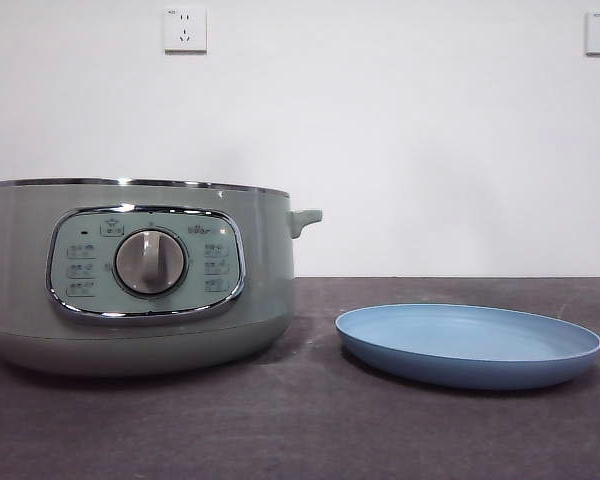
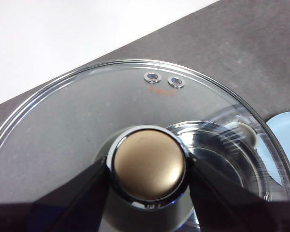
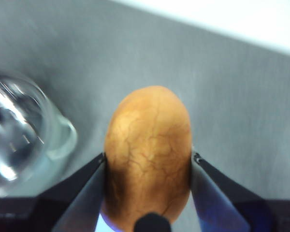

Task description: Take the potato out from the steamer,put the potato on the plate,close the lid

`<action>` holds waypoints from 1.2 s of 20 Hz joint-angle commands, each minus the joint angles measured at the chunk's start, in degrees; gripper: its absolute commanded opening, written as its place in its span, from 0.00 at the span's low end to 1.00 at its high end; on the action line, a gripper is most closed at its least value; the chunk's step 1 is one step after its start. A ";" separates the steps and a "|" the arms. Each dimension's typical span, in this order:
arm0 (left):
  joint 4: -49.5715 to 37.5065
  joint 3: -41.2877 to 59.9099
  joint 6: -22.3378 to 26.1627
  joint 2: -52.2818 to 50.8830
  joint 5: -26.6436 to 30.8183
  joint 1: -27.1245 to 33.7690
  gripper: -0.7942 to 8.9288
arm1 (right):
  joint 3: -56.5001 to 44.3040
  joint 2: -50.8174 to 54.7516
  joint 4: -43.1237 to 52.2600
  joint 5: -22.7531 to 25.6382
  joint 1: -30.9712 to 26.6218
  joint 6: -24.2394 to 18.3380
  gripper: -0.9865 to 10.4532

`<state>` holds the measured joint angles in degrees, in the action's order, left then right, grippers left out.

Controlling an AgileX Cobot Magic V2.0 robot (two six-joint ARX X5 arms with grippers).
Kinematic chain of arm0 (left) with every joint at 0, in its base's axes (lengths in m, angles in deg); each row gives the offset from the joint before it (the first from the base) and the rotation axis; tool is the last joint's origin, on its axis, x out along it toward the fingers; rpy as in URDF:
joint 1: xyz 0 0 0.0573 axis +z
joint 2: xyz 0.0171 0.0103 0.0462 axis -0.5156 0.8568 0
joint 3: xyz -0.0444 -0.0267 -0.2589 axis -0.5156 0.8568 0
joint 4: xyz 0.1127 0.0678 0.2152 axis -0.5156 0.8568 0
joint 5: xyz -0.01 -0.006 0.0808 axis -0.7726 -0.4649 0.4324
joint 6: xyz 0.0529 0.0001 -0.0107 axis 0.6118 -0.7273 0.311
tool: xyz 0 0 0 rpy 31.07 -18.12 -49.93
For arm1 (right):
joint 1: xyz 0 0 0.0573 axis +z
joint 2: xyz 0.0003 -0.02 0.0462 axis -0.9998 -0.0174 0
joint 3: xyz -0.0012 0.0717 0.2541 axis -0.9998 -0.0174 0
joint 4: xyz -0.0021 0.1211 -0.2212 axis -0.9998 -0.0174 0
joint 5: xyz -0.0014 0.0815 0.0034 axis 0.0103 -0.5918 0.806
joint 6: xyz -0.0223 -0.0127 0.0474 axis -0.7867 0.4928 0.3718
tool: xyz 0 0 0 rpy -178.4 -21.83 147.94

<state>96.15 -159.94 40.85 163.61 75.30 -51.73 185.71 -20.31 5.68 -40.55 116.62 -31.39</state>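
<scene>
The left gripper [image 2: 147,169] has its two black jaws clamped against either side of the lid's knob [image 2: 147,164]. The right gripper [image 3: 147,164] grips the potato [image 3: 147,154] between its jaws, held above the tabletop.

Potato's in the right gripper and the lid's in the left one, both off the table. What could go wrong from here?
The right gripper pinches the rounded potato only at its sides, so it could slip out before reaching the plate.

The left gripper holds the wide glass lid by its knob alone; it may tilt and seat unevenly on the steamer.
</scene>
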 commanded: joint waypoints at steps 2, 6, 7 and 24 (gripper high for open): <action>-0.63 -0.72 0.92 -0.57 0.00 0.22 0.07 | -13.11 -0.81 -0.37 -0.17 -0.63 1.66 0.08; -0.74 -0.72 1.22 -0.44 -0.07 0.17 0.07 | -34.47 -0.83 13.90 -6.27 -0.72 1.77 0.08; -0.70 -0.72 1.22 -0.44 -0.07 0.17 0.07 | -39.85 -0.83 18.49 -7.30 -0.72 2.05 0.08; -1.92 -0.72 1.38 0.42 -4.17 0.17 0.07 | -68.52 -3.17 44.65 -7.63 -0.96 2.16 0.09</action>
<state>96.13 -159.94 41.34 164.38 71.10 -51.68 119.02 -21.20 51.36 -48.07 115.85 -29.62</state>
